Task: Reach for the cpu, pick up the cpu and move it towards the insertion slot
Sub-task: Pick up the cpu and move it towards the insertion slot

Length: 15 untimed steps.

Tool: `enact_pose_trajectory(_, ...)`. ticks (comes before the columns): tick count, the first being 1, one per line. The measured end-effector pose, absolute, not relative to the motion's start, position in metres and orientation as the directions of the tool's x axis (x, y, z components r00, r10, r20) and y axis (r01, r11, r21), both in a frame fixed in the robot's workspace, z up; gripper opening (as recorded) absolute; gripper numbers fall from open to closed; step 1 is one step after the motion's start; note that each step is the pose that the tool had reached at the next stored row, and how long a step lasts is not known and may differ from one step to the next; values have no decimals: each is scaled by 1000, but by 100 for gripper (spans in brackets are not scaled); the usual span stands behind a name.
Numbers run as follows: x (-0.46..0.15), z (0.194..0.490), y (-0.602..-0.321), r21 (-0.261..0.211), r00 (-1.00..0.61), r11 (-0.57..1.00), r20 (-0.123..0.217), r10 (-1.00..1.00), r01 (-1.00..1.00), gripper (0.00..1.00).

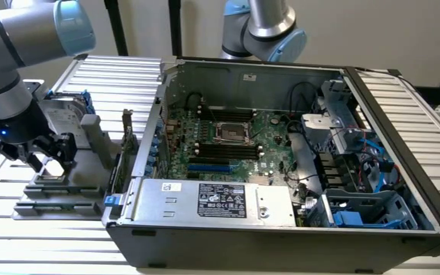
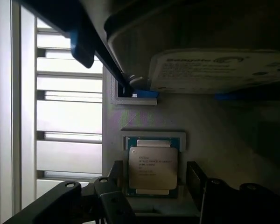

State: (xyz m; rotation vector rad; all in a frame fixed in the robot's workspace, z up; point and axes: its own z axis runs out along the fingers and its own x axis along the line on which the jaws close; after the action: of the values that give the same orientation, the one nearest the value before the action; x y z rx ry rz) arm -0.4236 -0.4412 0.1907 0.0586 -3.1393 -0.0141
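In the exterior view the gripper [image 1: 50,163] hangs low over a grey tray [image 1: 59,200] at nine o'clock of the open computer case [image 1: 281,243]. Its fingers [image 2: 196,176] are spread apart on either side of the cpu [image 2: 152,168], which lies flat in a recess of that tray. The insertion slot [image 1: 231,132] sits on the board inside the case, at about three o'clock from the cpu and well apart from it.
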Motion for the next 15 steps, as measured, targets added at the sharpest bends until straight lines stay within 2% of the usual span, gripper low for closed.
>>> enact_pose_trajectory(15,-424,189,-437,-6,-999,999,2,-37,-37,65)
